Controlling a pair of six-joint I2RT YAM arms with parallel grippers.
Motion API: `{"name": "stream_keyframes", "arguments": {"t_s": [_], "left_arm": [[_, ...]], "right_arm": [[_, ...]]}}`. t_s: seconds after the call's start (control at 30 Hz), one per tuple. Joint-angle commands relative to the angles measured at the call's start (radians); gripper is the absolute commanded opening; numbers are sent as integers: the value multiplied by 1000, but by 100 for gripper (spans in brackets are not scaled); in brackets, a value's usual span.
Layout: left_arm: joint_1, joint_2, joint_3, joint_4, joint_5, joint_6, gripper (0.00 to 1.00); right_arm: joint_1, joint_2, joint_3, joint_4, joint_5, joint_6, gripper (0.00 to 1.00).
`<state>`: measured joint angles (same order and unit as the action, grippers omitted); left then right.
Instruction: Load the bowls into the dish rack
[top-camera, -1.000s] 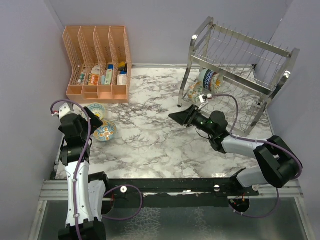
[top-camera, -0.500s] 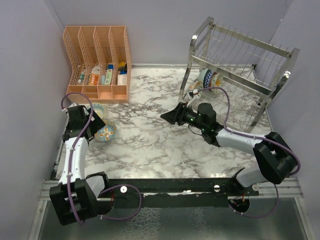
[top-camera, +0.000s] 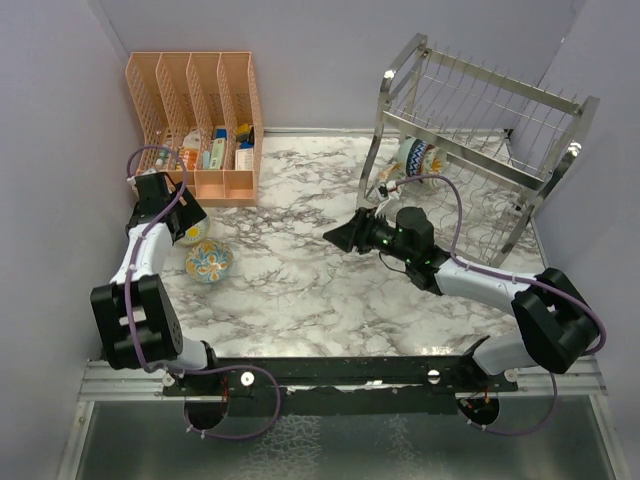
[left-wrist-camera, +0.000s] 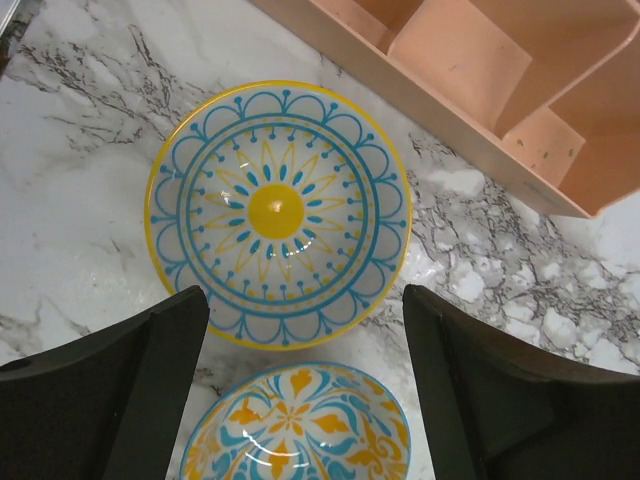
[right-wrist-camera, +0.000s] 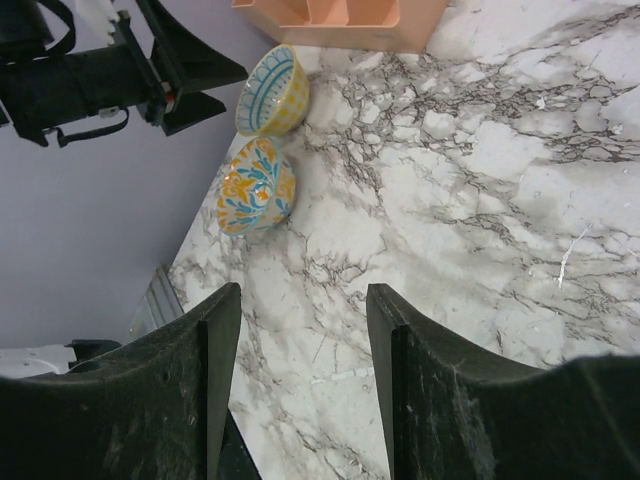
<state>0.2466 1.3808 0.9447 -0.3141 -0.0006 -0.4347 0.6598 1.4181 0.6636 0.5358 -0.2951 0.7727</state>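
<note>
Two glossy round bowls (left-wrist-camera: 278, 212) on marble (left-wrist-camera: 70, 150)

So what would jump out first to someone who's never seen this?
A yellow-and-blue bowl and an orange-flowered bowl sit on the marble table beside the peach organizer, the left claw open above the first. At back right stands the silver dish rack, a patterned bowl inside.

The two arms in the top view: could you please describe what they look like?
The left arm and right arm both have white links between bulky black joints, with a thin purple cable looping along each. The left hand and right hand are black, each with two broad, matte fingers. No markings are visible.
</note>
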Motion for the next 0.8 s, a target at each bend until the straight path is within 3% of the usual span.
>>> {"name": "stream_keyframes", "arguments": {"t_s": [0.0, 0.37, 0.6, 0.77], "left_arm": [[-5, 77, 48, 66, -24, 22, 82], [28, 32, 18, 51, -225, -45, 82], [110, 123, 7, 33, -163, -60, 76], [126, 151, -18, 115, -80, -52, 74]], "right_arm": [[-7, -3, -16, -3, -8, -14, 54], [-34, -1, -35, 11, -48, -12, 54], [-39, 16, -37, 20, -90, -5, 54], [-48, 10, -46, 30, -101, 2, 54]]}}
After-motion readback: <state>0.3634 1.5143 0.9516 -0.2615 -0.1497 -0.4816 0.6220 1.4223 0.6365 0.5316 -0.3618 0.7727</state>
